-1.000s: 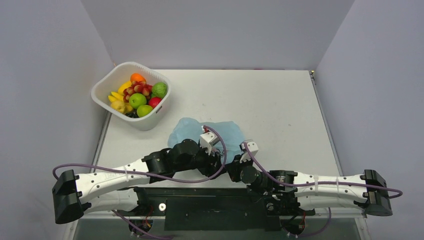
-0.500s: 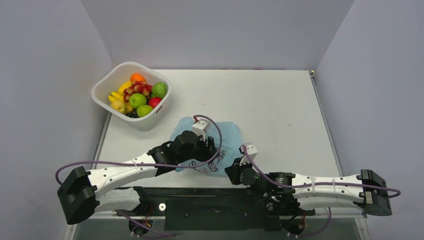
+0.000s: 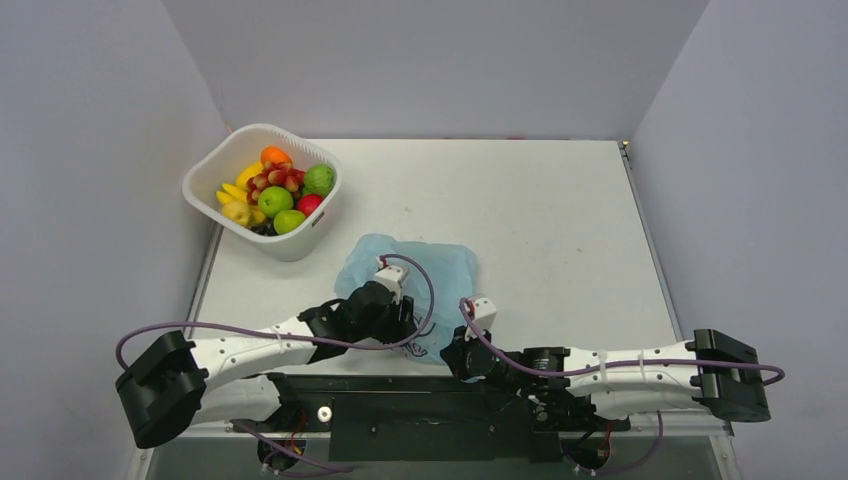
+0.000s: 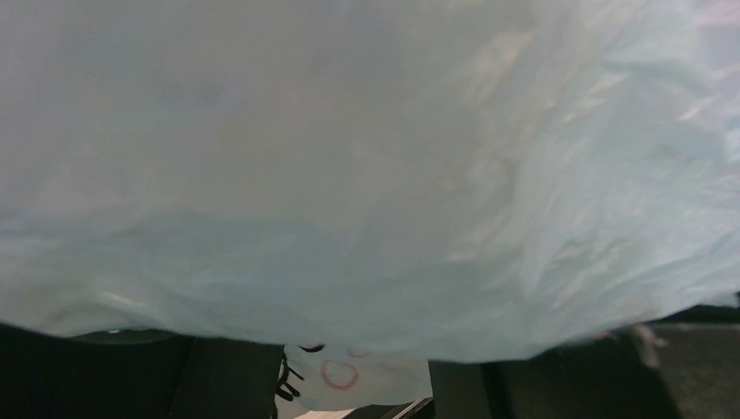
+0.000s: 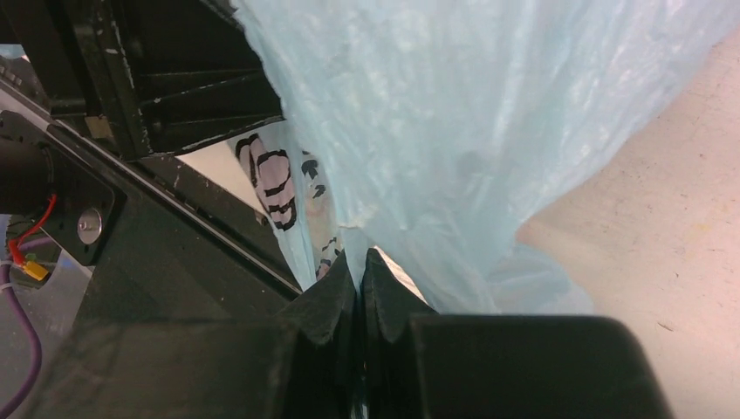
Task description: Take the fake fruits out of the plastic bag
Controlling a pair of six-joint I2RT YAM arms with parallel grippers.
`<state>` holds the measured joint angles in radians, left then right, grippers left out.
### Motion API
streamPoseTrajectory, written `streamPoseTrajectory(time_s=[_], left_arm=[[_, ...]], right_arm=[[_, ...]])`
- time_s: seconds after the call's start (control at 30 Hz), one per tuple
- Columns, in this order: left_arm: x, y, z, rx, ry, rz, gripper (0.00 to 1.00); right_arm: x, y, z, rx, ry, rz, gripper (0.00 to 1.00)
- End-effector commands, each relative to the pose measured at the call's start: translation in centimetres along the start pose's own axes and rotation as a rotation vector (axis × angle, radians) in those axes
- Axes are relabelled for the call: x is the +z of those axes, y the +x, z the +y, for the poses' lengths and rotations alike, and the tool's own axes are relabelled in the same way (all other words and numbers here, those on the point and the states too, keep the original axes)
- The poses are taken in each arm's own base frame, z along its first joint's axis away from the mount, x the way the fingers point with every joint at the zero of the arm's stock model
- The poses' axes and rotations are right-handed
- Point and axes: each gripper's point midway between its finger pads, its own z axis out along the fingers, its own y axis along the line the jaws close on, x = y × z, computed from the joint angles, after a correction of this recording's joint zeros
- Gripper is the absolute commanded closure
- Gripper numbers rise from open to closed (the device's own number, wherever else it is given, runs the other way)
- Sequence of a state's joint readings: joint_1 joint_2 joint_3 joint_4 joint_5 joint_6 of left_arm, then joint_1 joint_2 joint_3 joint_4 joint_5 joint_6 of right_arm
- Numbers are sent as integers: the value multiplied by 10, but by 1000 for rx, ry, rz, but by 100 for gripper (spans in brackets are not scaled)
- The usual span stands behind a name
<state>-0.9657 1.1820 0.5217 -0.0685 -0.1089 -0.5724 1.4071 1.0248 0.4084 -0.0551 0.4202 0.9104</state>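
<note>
Down at the near edge of the desk (image 3: 550, 220), we've got the plastic bag (image 3: 440, 265) lying crumpled, partly under both wrists. Our right gripper (image 5: 359, 264) is pinched tight on a fold at the bag's edge, with the film caught between its fingertips. The left gripper (image 3: 408, 326) is pressed up against the bag and its camera shows mostly blue film, and it's about half open. The fake fruits (image 3: 272, 180) sit in the white basket (image 3: 300, 243) at far left, well apart from the bag.

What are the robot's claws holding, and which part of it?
The right claw pinches the bag by a thin fold at its near edge. The left claw is smothered in bag, but it's half open and not gripping it.
</note>
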Motion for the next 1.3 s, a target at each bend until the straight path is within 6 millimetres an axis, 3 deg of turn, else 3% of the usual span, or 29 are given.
streamPoseTrajectory(time_s=[0.0, 0.13, 0.33, 0.47, 0.6, 0.7, 1.03, 1.27], left_arm=[[-14, 0, 16, -7, -54, -32, 49], [-22, -7, 18, -23, -50, -70, 43], [-17, -59, -16, -75, 105, -207, 32], [1, -90, -38, -61, 145, -234, 32], [31, -105, -45, -35, 118, -229, 33], [41, -123, -53, -29, 113, -259, 33], [83, -141, -48, 71, -42, -300, 31], [104, -135, -40, 134, -99, -276, 29]], right_arm=[[-1, -9, 10, 29, -36, -36, 100], [-1, -10, 9, 31, -29, -43, 100], [-6, -14, 4, 51, -20, -64, 100], [-12, -19, -3, 75, -7, -88, 100], [-19, -23, -12, 99, 12, -114, 100], [-23, -25, -17, 113, 19, -126, 100], [-27, -28, -22, 123, 29, -142, 100], [-30, -31, -24, 123, 33, -151, 100]])
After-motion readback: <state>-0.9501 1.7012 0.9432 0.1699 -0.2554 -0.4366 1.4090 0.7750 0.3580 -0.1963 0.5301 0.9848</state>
